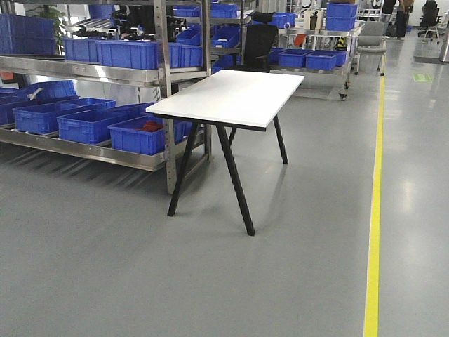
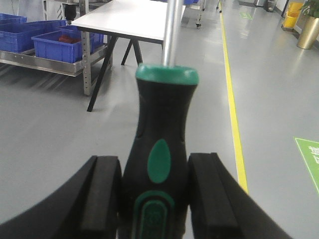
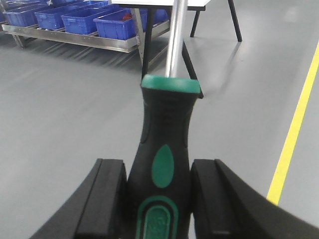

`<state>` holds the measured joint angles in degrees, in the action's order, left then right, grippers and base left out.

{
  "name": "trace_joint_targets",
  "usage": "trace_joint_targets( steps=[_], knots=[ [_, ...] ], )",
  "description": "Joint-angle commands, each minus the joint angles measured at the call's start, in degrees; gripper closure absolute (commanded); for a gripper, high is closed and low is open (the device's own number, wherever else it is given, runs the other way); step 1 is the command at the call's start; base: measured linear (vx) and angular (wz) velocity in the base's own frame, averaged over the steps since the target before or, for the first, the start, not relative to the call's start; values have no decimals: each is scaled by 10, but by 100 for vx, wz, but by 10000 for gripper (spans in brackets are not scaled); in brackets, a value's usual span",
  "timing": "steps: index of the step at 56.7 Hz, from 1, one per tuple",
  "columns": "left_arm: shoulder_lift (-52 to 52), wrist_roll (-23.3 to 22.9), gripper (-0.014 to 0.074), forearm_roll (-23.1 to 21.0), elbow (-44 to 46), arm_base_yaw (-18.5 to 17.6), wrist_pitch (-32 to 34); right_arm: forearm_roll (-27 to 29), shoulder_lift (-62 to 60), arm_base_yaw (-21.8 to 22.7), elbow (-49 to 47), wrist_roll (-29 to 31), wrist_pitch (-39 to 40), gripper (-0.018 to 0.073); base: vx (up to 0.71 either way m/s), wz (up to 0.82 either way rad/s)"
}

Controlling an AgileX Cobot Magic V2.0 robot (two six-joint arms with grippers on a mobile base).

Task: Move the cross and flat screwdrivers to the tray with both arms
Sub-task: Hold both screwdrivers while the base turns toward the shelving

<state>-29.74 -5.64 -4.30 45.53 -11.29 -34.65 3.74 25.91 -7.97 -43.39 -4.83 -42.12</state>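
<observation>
Both pickups look done. The left pincer [image 2: 153,167] is clamped snugly on the black-and-green handle of the left screwdriver [image 2: 162,114], and the right pincer [image 3: 158,172] grips the right screwdriver [image 3: 167,117] the same way. Each bright shaft points toward the white desk [image 1: 231,95], well short of it over open floor. No tray shows on or near the desk, so I judge that carrying both tools over and setting them down remains to be done.

White table [image 1: 231,95] stands on grey floor [image 1: 140,281]; blue bins [image 1: 140,135] sit on steel shelves [image 1: 84,70].
</observation>
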Motion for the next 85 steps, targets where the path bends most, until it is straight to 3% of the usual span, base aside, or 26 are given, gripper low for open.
trace_joint_targets(
  steps=[1,21,85],
  knots=[
    [-2,0,593,-4,17,-3,52,0,5,1,-17,5,51,567,55,-3],
    [-2,0,593,-4,17,-3,52,0,5,1,-17,5,51,567,56,22],
    [-2,0,593,-5,17,-3,52,-2,5,1,-17,5,50,567,58,56]
  ],
)
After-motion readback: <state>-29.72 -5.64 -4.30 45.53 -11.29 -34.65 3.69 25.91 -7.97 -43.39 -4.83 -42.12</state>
